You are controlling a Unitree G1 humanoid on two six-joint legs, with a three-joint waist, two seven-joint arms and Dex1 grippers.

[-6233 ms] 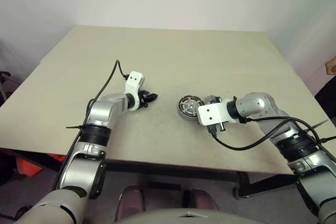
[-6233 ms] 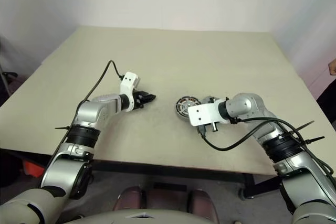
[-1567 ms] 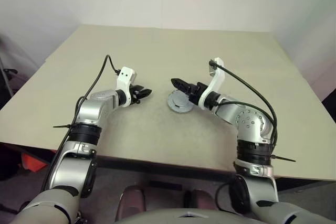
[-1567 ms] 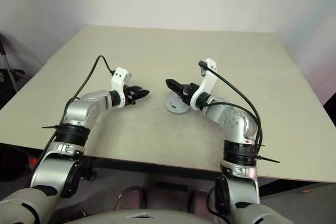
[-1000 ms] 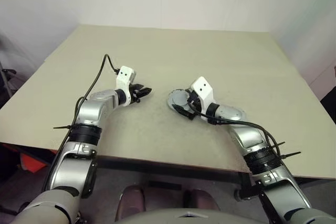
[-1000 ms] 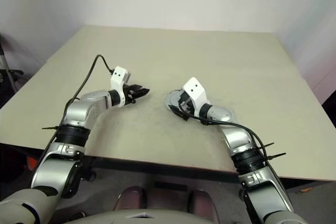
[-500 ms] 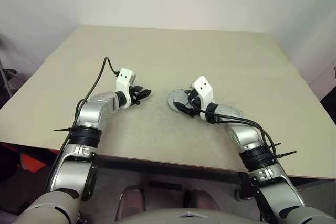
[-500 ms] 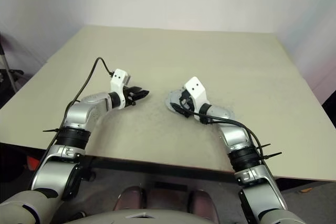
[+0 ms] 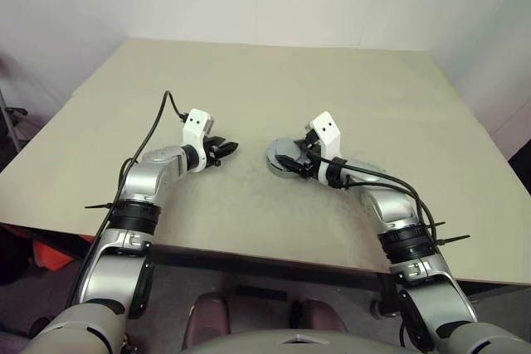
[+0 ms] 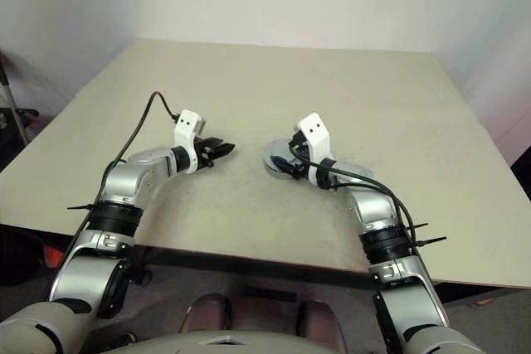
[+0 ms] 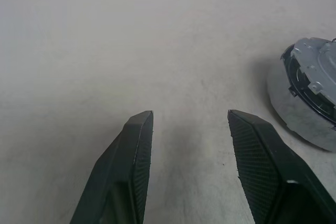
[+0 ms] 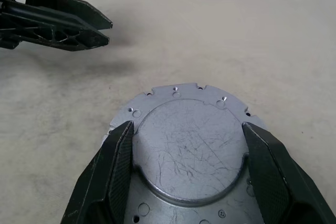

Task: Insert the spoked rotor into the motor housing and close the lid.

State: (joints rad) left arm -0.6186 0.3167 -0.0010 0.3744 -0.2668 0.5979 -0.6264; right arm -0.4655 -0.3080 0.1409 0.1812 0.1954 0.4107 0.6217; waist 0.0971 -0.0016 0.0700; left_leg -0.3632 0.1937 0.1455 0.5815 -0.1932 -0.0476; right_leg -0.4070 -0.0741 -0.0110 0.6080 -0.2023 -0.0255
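The motor housing [image 9: 280, 163] sits near the middle of the table, a squat silver round body. On it lies the lid [image 12: 186, 153], a flat grey disc with a notched rim and a raised round centre. My right gripper [image 12: 188, 127] reaches over the lid, its two black fingers pressed against either side of the raised centre. To the left of the housing, my left gripper [image 9: 227, 150] hovers low over the bare tabletop, open and empty, apart from the housing [image 11: 294, 111]. The spoked rotor is hidden.
The beige table [image 9: 249, 80] stretches wide around the housing, with its front edge near me and a pale wall behind. A black cable loops from each wrist.
My right wrist has rolled and its fingers have widened around the lid's raised centre. The left arm and the housing have stayed where they were.
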